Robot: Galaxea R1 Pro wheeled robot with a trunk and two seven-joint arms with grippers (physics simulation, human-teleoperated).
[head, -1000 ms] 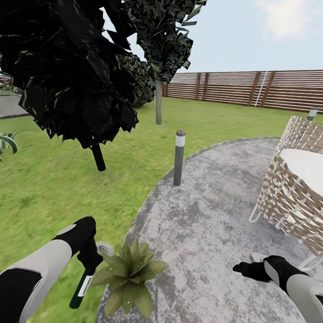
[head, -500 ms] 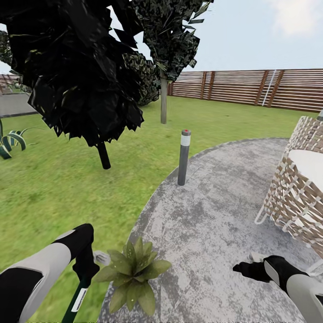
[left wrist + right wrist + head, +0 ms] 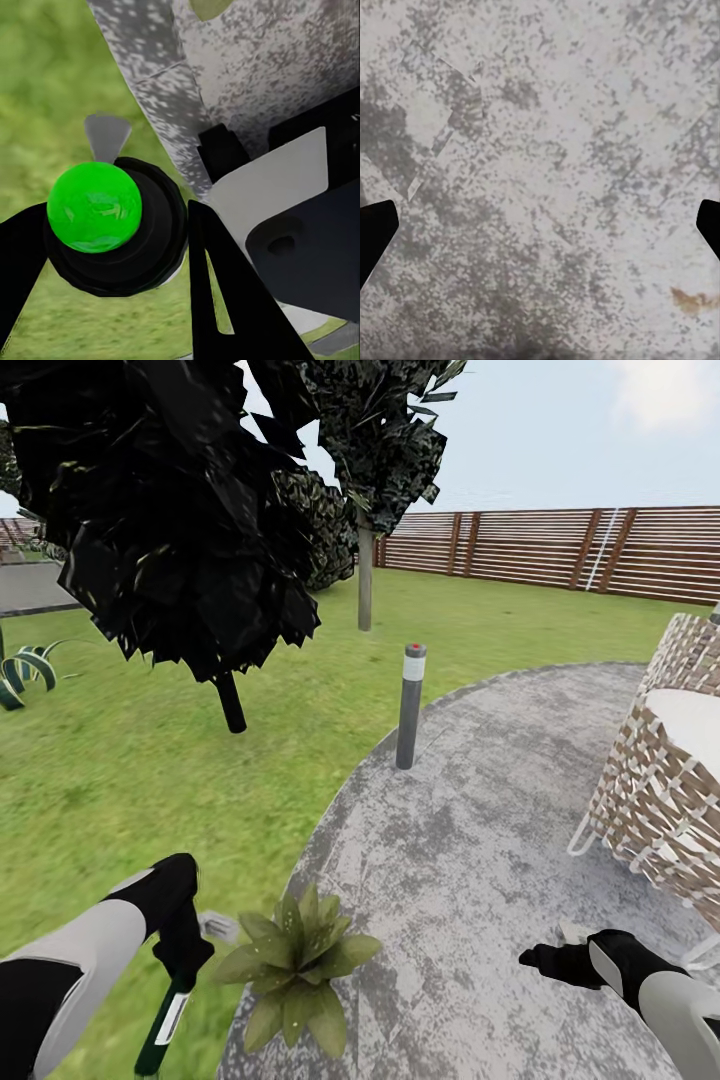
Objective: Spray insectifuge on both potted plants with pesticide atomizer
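Left gripper (image 3: 183, 960) clamped on slim dark-green atomizer bottle with white label (image 3: 163, 1024), bottle hanging down over lawn. Speckled green-leaved potted plant (image 3: 297, 960) just beside it, at edge of round grey patio (image 3: 480, 860). Right gripper (image 3: 540, 961) low over patio, fingers probably spread.

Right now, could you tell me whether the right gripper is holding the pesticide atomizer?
No, in the head view the pesticide atomizer hangs from the left gripper, while the right gripper hovers empty over the grey patio.
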